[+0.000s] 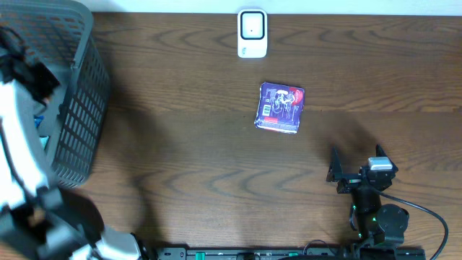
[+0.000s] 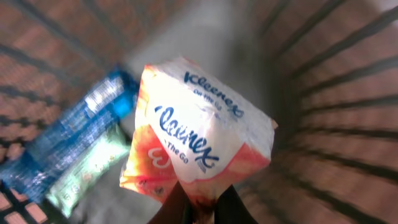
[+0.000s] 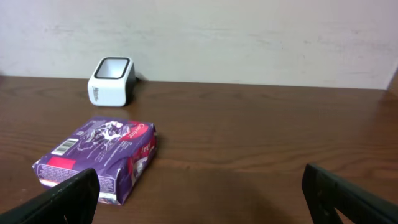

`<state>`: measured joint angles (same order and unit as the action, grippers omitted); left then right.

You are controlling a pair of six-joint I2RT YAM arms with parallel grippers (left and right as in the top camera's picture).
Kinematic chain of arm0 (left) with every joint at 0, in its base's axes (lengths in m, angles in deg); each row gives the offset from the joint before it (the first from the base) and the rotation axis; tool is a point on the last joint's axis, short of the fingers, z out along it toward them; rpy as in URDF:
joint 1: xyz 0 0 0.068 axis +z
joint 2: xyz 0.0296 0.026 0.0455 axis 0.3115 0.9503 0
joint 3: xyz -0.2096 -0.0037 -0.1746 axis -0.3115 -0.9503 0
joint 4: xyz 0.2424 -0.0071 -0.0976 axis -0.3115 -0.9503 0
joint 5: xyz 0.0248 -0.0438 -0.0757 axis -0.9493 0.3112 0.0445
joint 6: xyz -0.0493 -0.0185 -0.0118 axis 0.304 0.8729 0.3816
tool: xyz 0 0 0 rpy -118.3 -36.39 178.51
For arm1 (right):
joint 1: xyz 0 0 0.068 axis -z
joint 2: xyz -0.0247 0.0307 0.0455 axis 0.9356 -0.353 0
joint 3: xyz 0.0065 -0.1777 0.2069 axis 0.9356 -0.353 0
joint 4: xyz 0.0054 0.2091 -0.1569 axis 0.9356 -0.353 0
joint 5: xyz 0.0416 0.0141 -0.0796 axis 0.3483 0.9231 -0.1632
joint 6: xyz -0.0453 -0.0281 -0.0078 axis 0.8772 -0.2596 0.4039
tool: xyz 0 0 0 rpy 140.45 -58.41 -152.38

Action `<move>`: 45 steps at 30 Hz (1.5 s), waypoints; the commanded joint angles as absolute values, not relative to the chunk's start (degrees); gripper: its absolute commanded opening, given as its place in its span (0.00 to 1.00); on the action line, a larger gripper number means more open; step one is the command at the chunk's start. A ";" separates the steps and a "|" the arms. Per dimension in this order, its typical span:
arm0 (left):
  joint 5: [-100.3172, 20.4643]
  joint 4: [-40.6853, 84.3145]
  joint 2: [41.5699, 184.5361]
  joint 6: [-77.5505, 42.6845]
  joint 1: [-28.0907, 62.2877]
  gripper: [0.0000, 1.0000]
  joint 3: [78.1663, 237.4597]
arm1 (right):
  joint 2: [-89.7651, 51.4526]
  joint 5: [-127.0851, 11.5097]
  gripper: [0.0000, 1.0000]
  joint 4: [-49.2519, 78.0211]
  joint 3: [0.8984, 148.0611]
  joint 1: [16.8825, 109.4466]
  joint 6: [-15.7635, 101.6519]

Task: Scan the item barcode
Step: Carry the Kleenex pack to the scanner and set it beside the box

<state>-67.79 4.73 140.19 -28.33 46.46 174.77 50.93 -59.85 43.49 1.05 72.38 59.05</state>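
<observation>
The left claw [image 2: 200, 202] is clamped shut on the lower corner of a white and orange pack of tissues [image 2: 199, 134], which stands up out of the pinch with its printed face toward the wrist camera; the claw and pack are inside the grey mesh basket [image 1: 79, 108], which sits at the desk's far left edge, well to the left of the white scanner [image 1: 252, 32]; the left wrist view is blurred, but the basket's slatted walls [image 2: 336, 93] show on both sides of the pack, and a blue packet [image 2: 81, 130] and a pale green packet [image 2: 87, 171] lie on its floor to the pack's left; whether the pack touches the basket floor cannot be told; the scanner stands at the back of the dark wooden desk [image 1: 180, 144], close to the wall, its window facing up; a purple packet [image 1: 280, 108] lies flat on the desk in front of the scanner, a little to its right and apart from it, with a barcode on the top face at its left edge; the right claw [image 1: 357, 160] is spread wide with nothing between its fingers, well above the desk nearer the robot than the purple packet and further right of the scanner; from the right wrist the purple packet [image 3: 99, 158] and the scanner [image 3: 112, 81] behind it show at the left, by the left fingertip, with mostly bare desk between the two fingertips
</observation>
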 commanded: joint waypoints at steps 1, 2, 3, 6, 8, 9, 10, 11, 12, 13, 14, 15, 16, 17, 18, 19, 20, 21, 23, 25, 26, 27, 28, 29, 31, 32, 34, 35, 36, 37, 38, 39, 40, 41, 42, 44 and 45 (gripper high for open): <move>-60.32 6.18 129.33 -21.38 46.35 0.07 176.46 | 51.23 -59.50 0.99 43.31 0.94 72.66 59.91; -58.46 6.72 126.94 -18.97 46.27 0.07 176.46 | 51.23 -59.48 0.99 43.31 0.94 72.66 59.91; -56.06 7.23 124.65 -16.90 46.05 0.07 176.46 | 51.23 -59.50 0.99 43.31 0.94 72.66 59.91; -48.30 8.34 119.49 -12.44 43.80 0.07 176.44 | 51.23 -59.50 0.99 43.31 0.94 72.66 59.91; -44.91 8.84 117.94 -11.08 40.54 0.07 176.44 | 51.23 -59.50 0.99 43.31 0.94 72.66 59.91; -44.04 8.82 117.57 -11.13 38.22 0.07 176.44 | 51.23 -59.50 0.99 43.31 0.94 72.66 59.91; -43.97 8.56 117.54 -11.15 35.49 0.07 176.44 | 51.23 -59.50 0.99 43.31 0.94 72.66 59.91; -44.04 8.30 117.76 -11.41 32.58 0.07 176.41 | 51.23 -59.50 0.99 43.31 0.94 72.66 59.91; -44.19 8.10 118.24 -11.61 29.68 0.07 176.37 | 51.23 -59.50 0.99 43.31 0.94 72.66 59.91; -44.21 8.03 118.90 -11.61 26.70 0.07 176.17 | 51.23 -59.50 0.99 43.31 0.94 72.66 59.91; -44.28 8.06 119.71 -11.61 23.86 0.07 175.91 | 51.23 -59.50 0.99 43.31 0.94 72.66 59.91; -44.93 8.06 120.69 -11.59 21.11 0.07 175.65 | 51.23 -59.50 0.99 43.31 0.94 72.66 59.91; -46.42 7.82 121.92 -11.56 18.40 0.07 175.50 | 51.23 -59.50 0.99 43.31 0.94 72.66 59.91; -48.47 7.29 123.34 -11.56 15.73 0.07 175.45 | 51.23 -59.48 0.99 43.31 0.94 72.66 59.91; -50.66 6.72 124.93 -11.54 13.31 0.07 175.45 | 51.23 -59.50 0.99 43.31 0.94 72.66 59.91; -52.65 6.22 126.62 -11.56 11.06 0.07 175.45 | 51.23 -59.50 0.99 43.31 0.94 72.66 59.91; -54.61 5.87 128.76 -11.54 8.67 0.07 175.45 | 51.23 -59.50 0.99 43.31 0.94 72.66 59.91; -55.64 5.74 130.33 -11.56 7.14 0.07 175.45 | 51.23 -59.50 0.99 43.31 0.94 72.66 59.91; -57.06 5.85 134.40 -11.54 3.86 0.07 175.45 | 51.23 -59.50 0.99 43.31 0.94 72.66 59.91; -57.76 6.20 138.22 -11.54 1.44 0.07 175.45 | 51.23 -59.50 0.99 43.31 0.94 72.66 59.91; -58.22 6.39 140.32 -11.56 0.32 0.07 175.45 | 51.23 -59.50 0.99 43.31 0.94 72.66 59.91; -58.46 6.70 143.20 -11.56 -0.97 0.07 175.45 | 51.23 -59.50 0.99 43.31 0.94 72.66 59.91; -58.42 6.94 144.60 -11.54 -1.51 0.07 175.45 | 51.23 -59.50 0.99 43.31 0.94 72.66 59.91; -58.42 7.29 146.79 -11.52 -2.32 0.07 175.45 | 51.23 -59.50 0.99 43.31 0.94 72.66 59.91; -58.42 8.08 150.90 -11.50 -3.72 0.07 175.45 | 51.23 -59.50 0.99 43.31 0.94 72.66 59.91; -58.40 8.65 152.89 -11.37 -4.40 0.07 175.45 | 51.23 -59.50 0.99 43.31 0.94 72.66 59.91; -58.37 9.35 156.56 -9.23 -5.60 0.07 175.45 | 51.23 -59.50 0.99 43.31 0.94 72.66 59.91; -58.35 9.54 158.18 -7.32 -6.21 0.07 175.45 | 51.23 -59.48 0.99 43.31 0.94 72.66 59.91; -58.31 9.69 159.58 -5.44 -6.74 0.07 175.45 | 51.23 -59.48 0.99 43.31 0.94 72.66 59.91; -57.81 9.91 161.02 -3.52 -7.33 0.07 175.45 | 51.23 -59.50 0.99 43.31 0.94 72.66 59.91; -57.13 10.13 162.24 -1.84 -7.89 0.07 175.45 | 51.23 -59.50 0.99 43.29 0.94 72.66 59.91; -56.34 10.37 163.33 -0.72 -8.46 0.08 175.45 | 51.23 -59.50 0.99 43.31 0.94 72.66 59.91; -55.66 10.72 164.25 -0.13 -9.03 0.07 175.45 | 51.23 -59.50 0.99 43.31 0.94 72.66 59.91; -54.92 11.09 164.93 0.04 -9.62 0.07 175.45 | 51.23 -59.50 0.99 43.31 0.94 72.66 59.91; -54.29 11.42 165.43 0.04 -10.08 0.07 175.45 | 51.23 -59.50 0.99 43.31 0.94 72.66 59.91; -53.63 11.82 165.83 0.68 -11.24 0.08 175.45 | 51.23 -59.50 0.99 43.31 0.94 72.66 59.91; -53.65 12.06 165.83 1.11 -11.85 0.07 175.45 | 51.23 -59.50 0.99 43.31 0.94 72.66 59.91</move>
<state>-55.29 11.60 165.94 -1.93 -10.43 175.74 50.93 -59.85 43.51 1.05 72.38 59.05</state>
